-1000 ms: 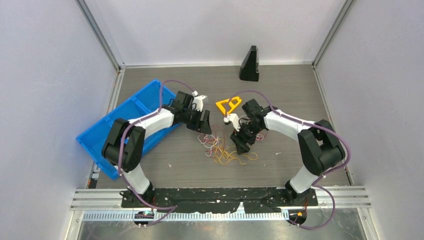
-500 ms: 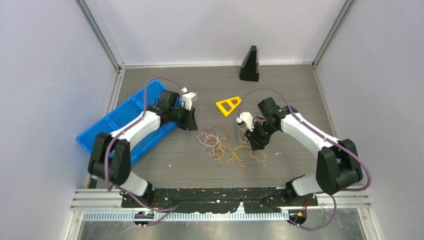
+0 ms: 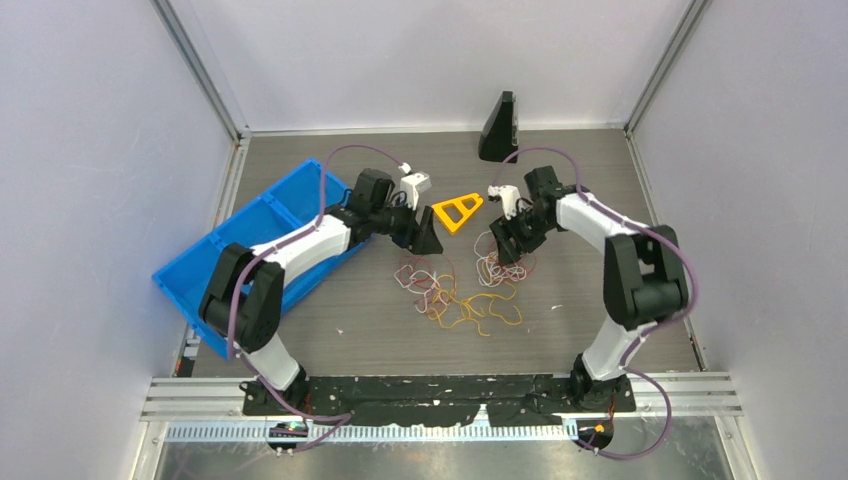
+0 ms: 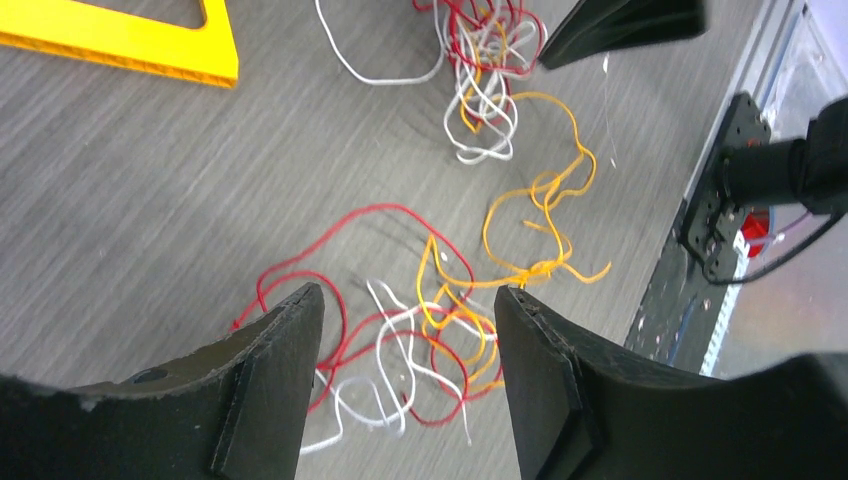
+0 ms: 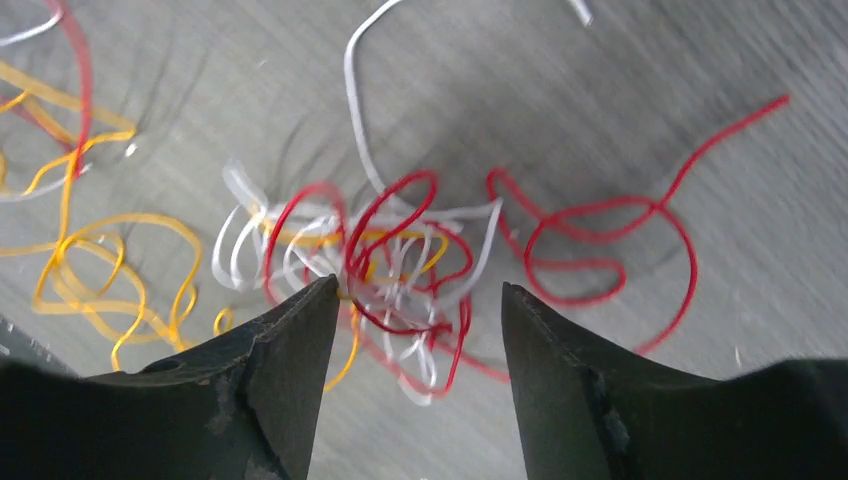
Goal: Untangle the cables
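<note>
A loose tangle of thin red, white and yellow cables (image 3: pixel 462 290) lies spread on the grey table. My left gripper (image 3: pixel 428 243) hangs open just above the tangle's left end; its wrist view shows red and white loops (image 4: pixel 400 340) on the table between the fingertips (image 4: pixel 300 330), nothing held. My right gripper (image 3: pixel 507 250) is open above the tangle's right clump; a knot of red and white strands (image 5: pixel 400 265) sits between its fingertips (image 5: pixel 310 320), apparently not gripped. Yellow loops (image 5: pixel 110 270) trail off to the left there.
A yellow triangular frame (image 3: pixel 456 210) lies just behind the cables between the two grippers. A blue bin (image 3: pixel 235 250) sits at the left under the left arm. A black wedge-shaped stand (image 3: pixel 500 128) is at the back wall.
The left gripper swung right to the tangle's left end. The right gripper moved back over the right clump. The cable pile has spread out and shifted slightly.
</note>
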